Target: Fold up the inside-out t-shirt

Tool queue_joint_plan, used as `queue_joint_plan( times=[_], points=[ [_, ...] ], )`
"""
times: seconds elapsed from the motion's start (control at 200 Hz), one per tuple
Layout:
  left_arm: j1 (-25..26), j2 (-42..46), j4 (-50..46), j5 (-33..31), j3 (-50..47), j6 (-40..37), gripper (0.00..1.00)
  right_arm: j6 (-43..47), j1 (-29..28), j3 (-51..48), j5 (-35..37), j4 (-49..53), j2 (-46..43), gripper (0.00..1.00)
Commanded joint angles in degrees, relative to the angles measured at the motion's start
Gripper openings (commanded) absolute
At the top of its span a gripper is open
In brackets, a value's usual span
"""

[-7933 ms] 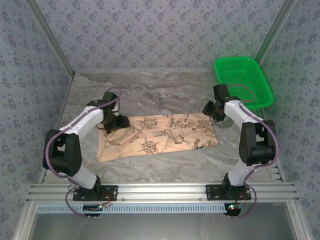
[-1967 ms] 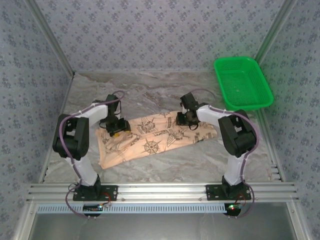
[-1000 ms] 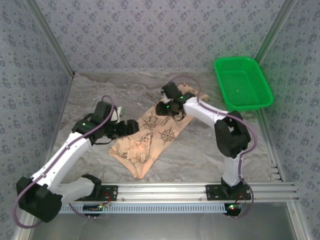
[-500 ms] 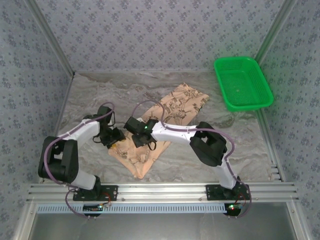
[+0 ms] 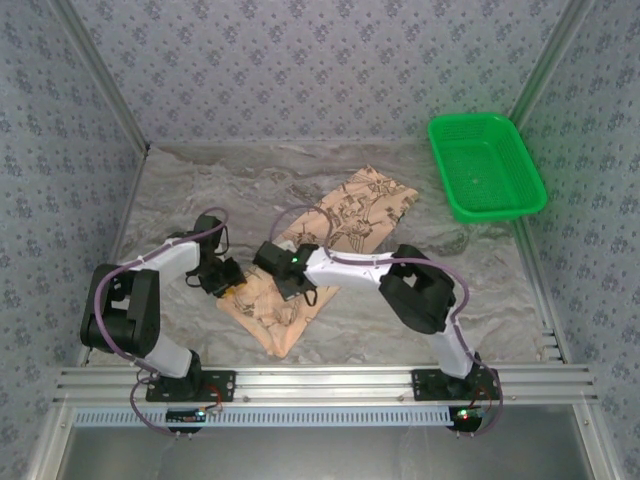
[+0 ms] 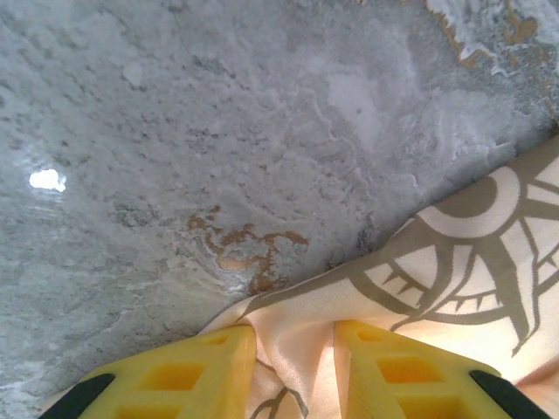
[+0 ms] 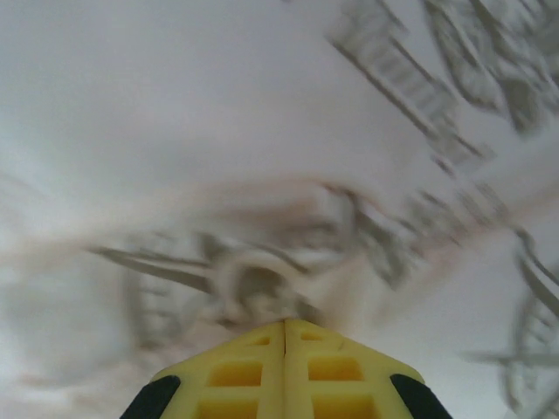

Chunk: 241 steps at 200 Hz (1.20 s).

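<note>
Where the marbled tabletop (image 5: 200, 190) lies open between the two arms, the shirt (image 5: 350, 215) rests as a long, narrow, folded strip set on a slant. One end is near the front left and the other reaches back toward the right, with dark emblems showing on top. It lies well apart from the green basket (image 5: 485, 165) in the far right corner. The left gripper (image 5: 232, 288) is down at the strip's near-left edge. The left wrist view shows the yellow fingers (image 6: 175, 375) a little apart, astride the cloth's border where it meets bare stone, with a ridge of fabric between them; whether the jaws actually pinch it cannot be told. The right arm reaches across to the left, and the right gripper (image 5: 300, 290) is on the strip's middle, just beside the left one. In the right wrist view the jaws are clenched, finger against finger, with the tips at the cloth. That view is blurred, so whether any fabric is caught cannot be told.
</note>
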State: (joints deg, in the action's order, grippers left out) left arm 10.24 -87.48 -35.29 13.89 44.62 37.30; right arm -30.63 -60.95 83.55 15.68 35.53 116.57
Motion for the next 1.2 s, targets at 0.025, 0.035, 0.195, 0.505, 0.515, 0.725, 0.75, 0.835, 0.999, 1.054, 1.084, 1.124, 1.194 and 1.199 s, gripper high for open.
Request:
queue_joint_plan(
  times=[0.025, 0.035, 0.195, 0.505, 0.515, 0.725, 0.75, 0.835, 0.999, 1.054, 1.084, 1.124, 1.194, 1.199],
  points=[
    [-0.13, -2.06, 0.00, -0.27, -3.59, -1.23, 0.32, 4.33, 2.71, -6.26, -6.35, -2.90, -9.28, 0.15],
    [-0.09, -1.96, 0.01, -0.22, -3.62, -1.25, 0.31, 4.87, 2.75, -6.06, -7.28, -2.92, -9.51, 0.19],
    [-0.29, -1.69, 0.87, 0.85, -5.00, -0.68, 0.32, 9.70, -0.38, -0.79, -7.77, -4.84, -8.02, 0.49],
    [-0.96, -0.85, 1.23, 1.60, -5.34, 0.11, 0.32, 11.38, -2.71, 10.59, -3.70, -2.55, 4.39, 0.50],
    [-0.98, -0.85, 1.20, 1.58, -5.38, 0.11, 0.32, 11.38, -2.87, 10.83, -3.48, -2.34, 4.74, 0.50],
    [-1.44, -0.87, 1.01, 1.44, -5.59, -0.10, 0.32, 10.42, -3.99, 10.23, 1.39, 0.37, 6.94, 0.26],
    [-1.61, -0.91, 1.05, 1.45, -5.68, -0.25, 0.32, 10.18, -4.00, 9.79, 2.10, 0.50, 6.64, 0.15],
    [-2.36, -0.83, 0.84, 1.49, -5.91, -0.60, 0.32, 9.74, -3.94, 7.20, 4.66, 0.58, 4.48, 0.03],
    [-3.20, -0.03, 0.50, 1.64, -6.36, -0.65, 0.32, 11.33, -2.89, -3.09, 5.54, -0.82, -4.49, 0.02],
    [-3.21, 0.19, 0.22, 1.66, -6.31, -0.90, 0.32, 11.56, -2.20, -9.06, 6.80, -3.65, -8.79, 0.03],
    [-3.29, 0.23, 0.13, 1.74, -6.32, -1.08, 0.32, 11.52, -1.41, -11.98, 6.91, -4.47, -10.66, 0.04],
    [-3.30, 0.28, -0.08, 1.90, -6.32, -1.14, 0.32, 11.07, 0.13, -17.02, 6.63, -5.84, -13.43, 0.08],
    [-3.38, 0.77, -0.42, 3.34, -6.13, -1.18, 0.32, 10.65, 3.07, -22.16, 3.32, -7.16, -16.46, 0.31],
    [-3.34, 0.84, -0.45, 3.47, -6.13, -1.18, 0.32, 10.71, 3.27, -22.40, 3.09, -7.15, -16.68, 0.33]
  ],
)
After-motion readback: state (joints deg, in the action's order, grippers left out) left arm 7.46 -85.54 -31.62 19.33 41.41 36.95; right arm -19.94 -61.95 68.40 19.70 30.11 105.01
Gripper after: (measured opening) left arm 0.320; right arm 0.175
